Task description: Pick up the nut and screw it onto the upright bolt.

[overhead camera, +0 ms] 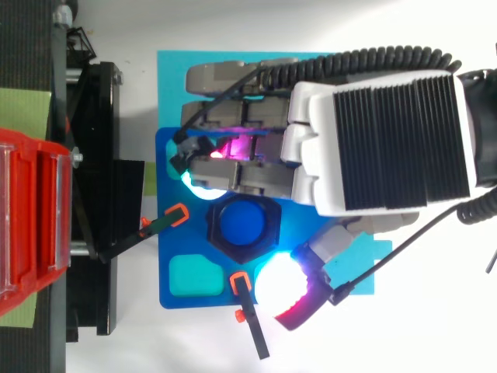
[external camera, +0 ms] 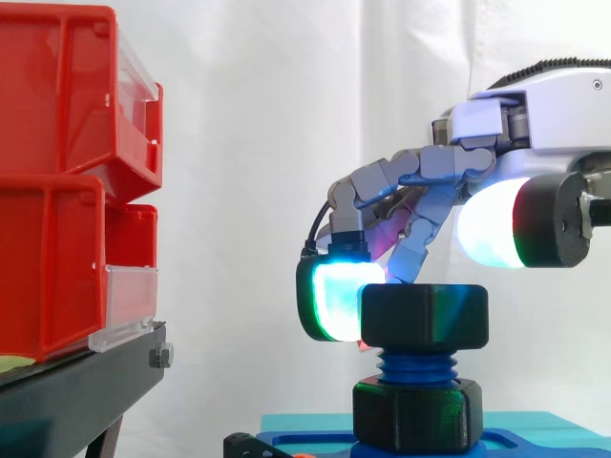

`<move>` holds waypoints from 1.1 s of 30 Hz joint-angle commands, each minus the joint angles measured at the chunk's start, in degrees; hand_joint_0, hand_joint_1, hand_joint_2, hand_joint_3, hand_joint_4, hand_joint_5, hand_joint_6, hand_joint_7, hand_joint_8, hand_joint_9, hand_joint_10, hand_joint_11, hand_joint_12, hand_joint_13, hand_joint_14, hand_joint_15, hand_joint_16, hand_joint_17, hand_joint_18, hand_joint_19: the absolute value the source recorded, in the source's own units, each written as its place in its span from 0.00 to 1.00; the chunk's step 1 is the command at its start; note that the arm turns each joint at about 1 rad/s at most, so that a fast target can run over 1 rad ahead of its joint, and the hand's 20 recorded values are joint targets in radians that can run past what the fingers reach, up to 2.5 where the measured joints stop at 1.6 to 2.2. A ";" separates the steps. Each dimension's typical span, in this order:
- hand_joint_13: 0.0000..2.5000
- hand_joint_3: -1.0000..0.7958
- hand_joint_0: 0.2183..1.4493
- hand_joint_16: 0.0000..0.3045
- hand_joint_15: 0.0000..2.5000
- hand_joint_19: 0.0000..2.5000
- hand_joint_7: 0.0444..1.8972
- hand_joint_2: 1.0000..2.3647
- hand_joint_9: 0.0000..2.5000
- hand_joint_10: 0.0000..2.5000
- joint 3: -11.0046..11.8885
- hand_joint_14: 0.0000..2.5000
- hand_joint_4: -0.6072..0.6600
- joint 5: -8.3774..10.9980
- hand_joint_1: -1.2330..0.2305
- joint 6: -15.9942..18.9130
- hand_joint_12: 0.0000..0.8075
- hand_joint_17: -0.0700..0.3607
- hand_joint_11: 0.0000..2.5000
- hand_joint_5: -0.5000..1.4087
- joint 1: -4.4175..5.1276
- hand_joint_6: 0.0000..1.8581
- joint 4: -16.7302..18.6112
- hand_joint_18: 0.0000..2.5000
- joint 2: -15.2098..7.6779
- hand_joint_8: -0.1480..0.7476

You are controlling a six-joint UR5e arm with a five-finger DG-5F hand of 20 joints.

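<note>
Black nut (external camera: 425, 315) sits on the bolt's (external camera: 417, 364) top threads, mid-base (overhead camera: 167, 233) — the hand (overhead camera: 380, 140) curls its fingers (external camera: 334, 296) against the nut's side and top, thumb (external camera: 492, 224) lifted clear. A one-sided push could tilt it — cross-threading, or knocking it off.

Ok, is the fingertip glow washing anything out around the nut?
Side view: cyan-green glow reflects off the black nut, outline clear against the curtain. Top view: the white pad blooms at its edge; the blue bolt top reads fine.
</note>
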 commanded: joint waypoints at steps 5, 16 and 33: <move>0.28 0.28 0.21 0.12 0.00 0.02 0.75 0.00 0.41 0.00 -0.02 0.00 0.64 -0.56 0.69 -1.26 0.37 0.35 0.01 0.26 -1.16 0.29 -1.14 0.19 0.00 0.51; 0.34 0.28 0.22 0.09 0.01 0.03 0.71 0.00 0.50 0.00 0.16 0.00 0.61 -1.00 0.70 -1.96 0.32 0.30 0.02 0.28 -2.04 0.30 -1.41 0.24 0.00 0.48; 0.28 0.28 0.20 0.12 0.00 0.03 0.43 0.00 0.40 0.00 5.70 0.00 0.67 -1.79 0.76 -1.87 0.38 0.36 0.00 0.22 -0.81 0.27 -2.55 0.19 0.00 0.48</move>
